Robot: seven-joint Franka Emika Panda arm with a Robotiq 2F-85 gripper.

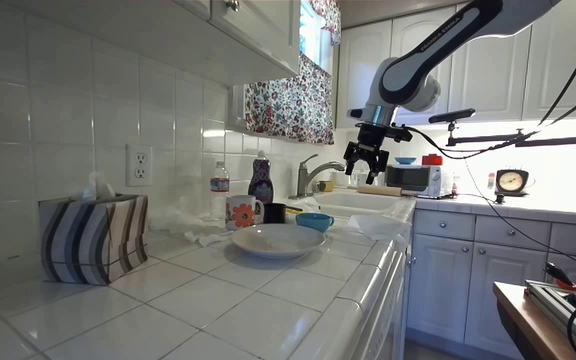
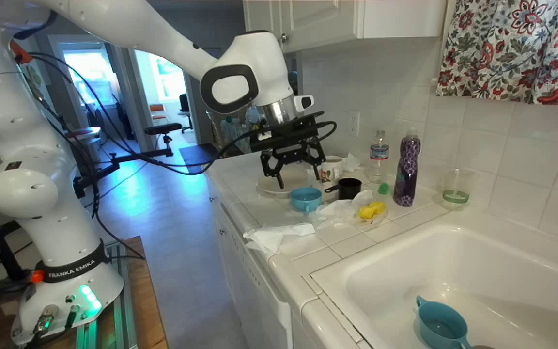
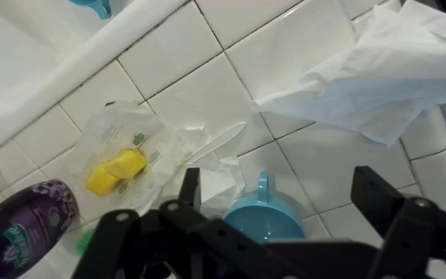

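Presently, the gripper point(image 2: 299, 182) hangs well above the tiled counter point(image 2: 349, 244), and its two fingers point(image 3: 191, 190) stand wide apart. The wrist view shows the blue cup point(image 3: 263, 221) between and below these fingers, upright on the counter. In an exterior view, its handle point(image 2: 306, 209) is turned to the near side. The black cup point(image 2: 350, 188) is just to its right, the white plate point(image 2: 296, 178) lies on its far side, and a crumpled white napkin point(image 2: 279, 236) lies nearer. Further right are a yellow lump point(image 2: 372, 210) and an upright purple bottle point(image 2: 408, 169). At near right, a second blue cup point(image 2: 442, 324) is in the sink point(image 2: 368, 276).
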